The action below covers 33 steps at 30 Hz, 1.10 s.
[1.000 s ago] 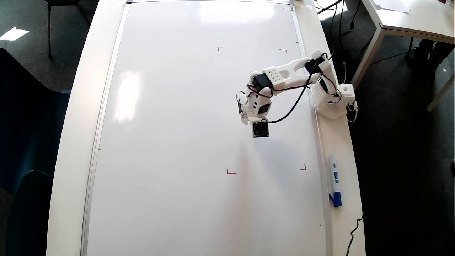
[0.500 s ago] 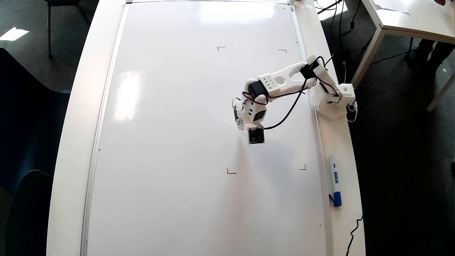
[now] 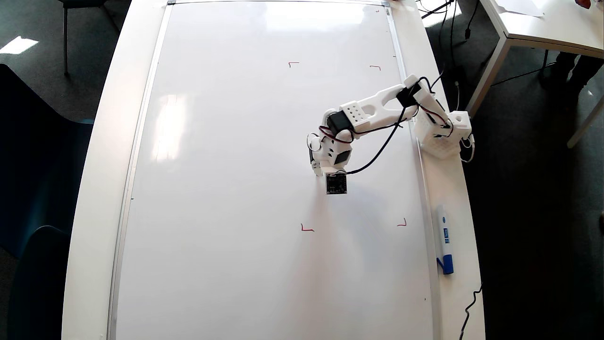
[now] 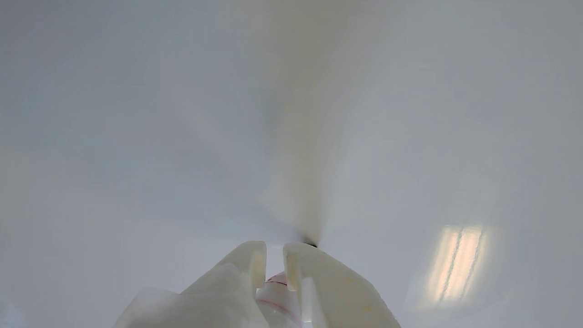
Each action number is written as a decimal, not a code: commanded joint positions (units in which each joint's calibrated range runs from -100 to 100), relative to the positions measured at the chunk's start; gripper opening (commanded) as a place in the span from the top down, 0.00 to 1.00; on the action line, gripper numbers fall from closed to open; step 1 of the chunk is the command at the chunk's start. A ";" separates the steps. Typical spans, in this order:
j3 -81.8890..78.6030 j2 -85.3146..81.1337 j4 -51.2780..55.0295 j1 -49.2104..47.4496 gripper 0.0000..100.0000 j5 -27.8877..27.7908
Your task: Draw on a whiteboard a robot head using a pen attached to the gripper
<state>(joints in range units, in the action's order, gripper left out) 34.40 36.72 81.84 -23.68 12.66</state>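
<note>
Four small red corner marks (image 3: 307, 229) are all that shows on the glossy white whiteboard (image 3: 226, 189), which has a thin silver frame. No robot head shows. One white plastic gripper (image 4: 274, 257) hangs over the board between those marks, its two rounded fingers (image 4: 248, 264) nearly together, pinching the pen (image 4: 278, 291), a white barrel with thin red lines. A blue-capped marker (image 3: 444, 238) lies beside the frame.

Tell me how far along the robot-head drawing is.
Barely begun: the whiteboard shows only its four red corner marks, no outline. The hand holds the pen low over the board, inside the marked area. The whole head is left to draw.
</note>
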 commanded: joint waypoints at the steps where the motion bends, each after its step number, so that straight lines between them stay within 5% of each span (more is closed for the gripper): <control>1: 0.42 -0.45 0.44 0.73 0.99 0.11; 9: -7.57 -2.30 0.44 0.88 0.99 1.77; 33: -66.95 -37.35 -13.29 -6.85 0.99 2.04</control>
<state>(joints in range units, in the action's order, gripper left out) -25.54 3.26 68.75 -27.90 14.24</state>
